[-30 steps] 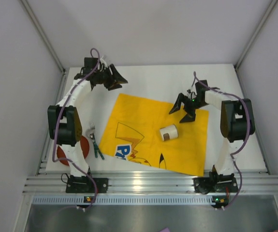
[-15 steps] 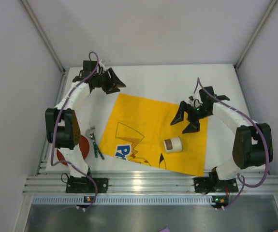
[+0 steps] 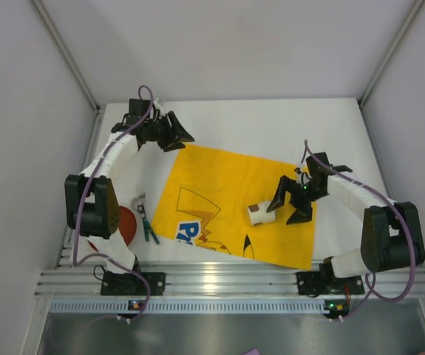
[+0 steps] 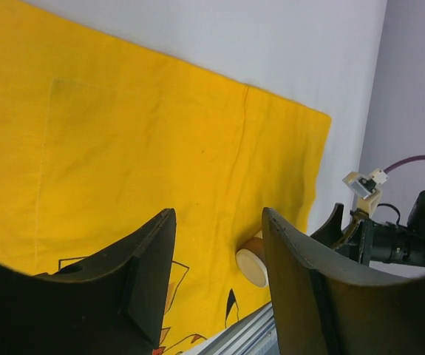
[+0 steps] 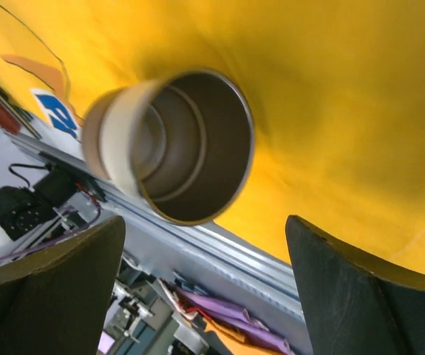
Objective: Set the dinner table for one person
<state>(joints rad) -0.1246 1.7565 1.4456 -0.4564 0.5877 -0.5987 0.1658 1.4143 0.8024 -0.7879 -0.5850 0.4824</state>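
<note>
Yellow cloth [image 3: 219, 185] spread; we find cup [image 3: 259, 214] on its side before open right gripper [image 3: 281, 215]; left gripper [image 3: 181, 142] open, empty; red plate [image 3: 128, 224], fork [image 3: 140, 200] unplaced.

The dinner table [image 3: 271, 126] is plain white, with a ribbed silver rail [image 3: 227, 281] along its near edge and pale grey walls [image 3: 227, 44] around it. The cloth [image 3: 219, 185] is bright yellow with a cartoon print in black lines, blue lettering and white at its near side. The cup [image 3: 260, 214] is cream outside and dull brown-grey inside. At the left lie a red plate [image 3: 127, 225], a silver fork [image 3: 140, 198] and green-handled cutlery [image 3: 150, 233]. The left gripper [image 3: 180, 140] and right gripper [image 3: 284, 213] are black, on white arms with purple cables.
</note>
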